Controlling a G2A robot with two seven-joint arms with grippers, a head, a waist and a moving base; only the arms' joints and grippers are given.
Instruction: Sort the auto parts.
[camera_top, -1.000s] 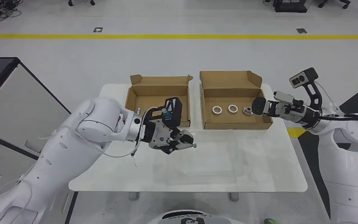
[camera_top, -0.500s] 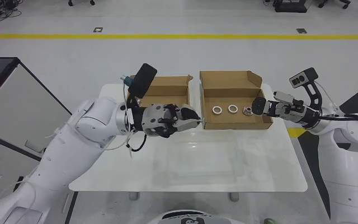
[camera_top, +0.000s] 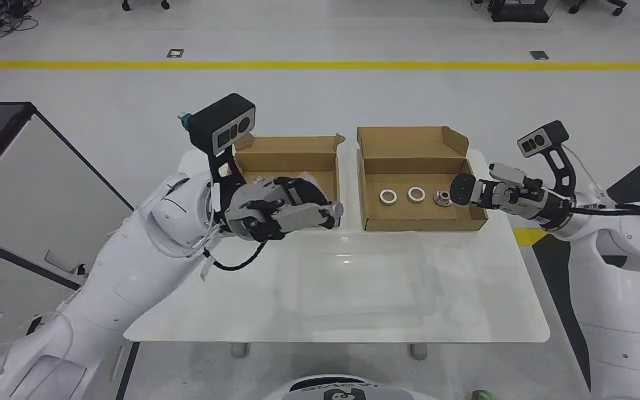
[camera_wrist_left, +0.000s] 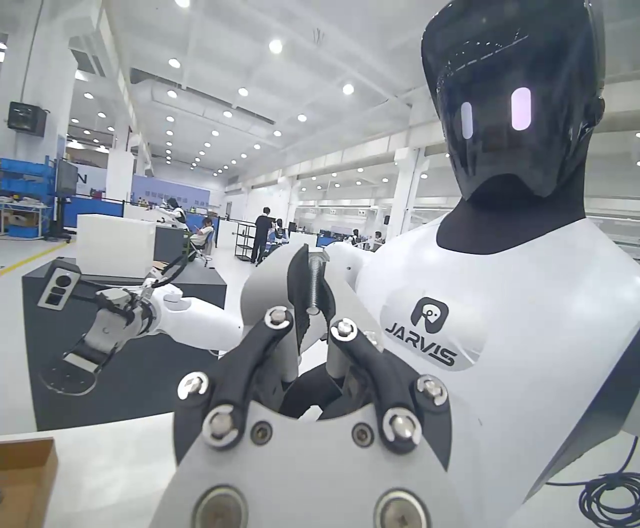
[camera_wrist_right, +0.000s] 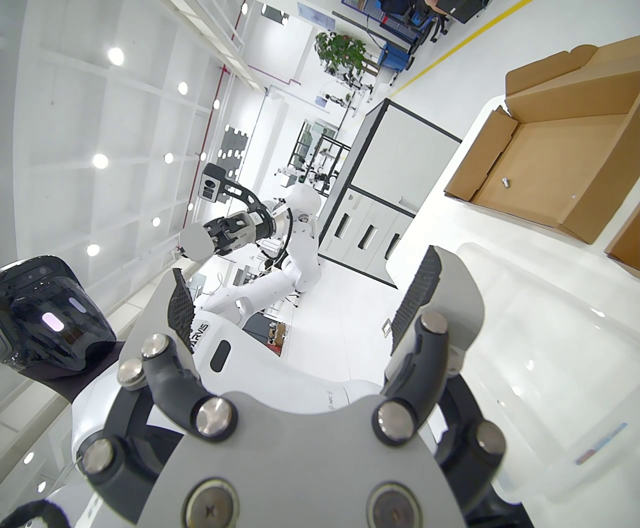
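Left gripper (camera_wrist_left: 311, 280) pinches a bolt (camera_wrist_left: 314, 292) (lengthwise along its fingers) beside the left cardboard box (camera_top: 285, 143). Right gripper (camera_wrist_right: 305, 270) gapes empty.

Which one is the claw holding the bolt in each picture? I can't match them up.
Top view: the left gripper sits at the front corner of a cardboard box.
Left wrist view: left gripper close up in the middle, shut on the bolt.
Right wrist view: left gripper far off, beyond the open right gripper.
Shared landmark: the white table.
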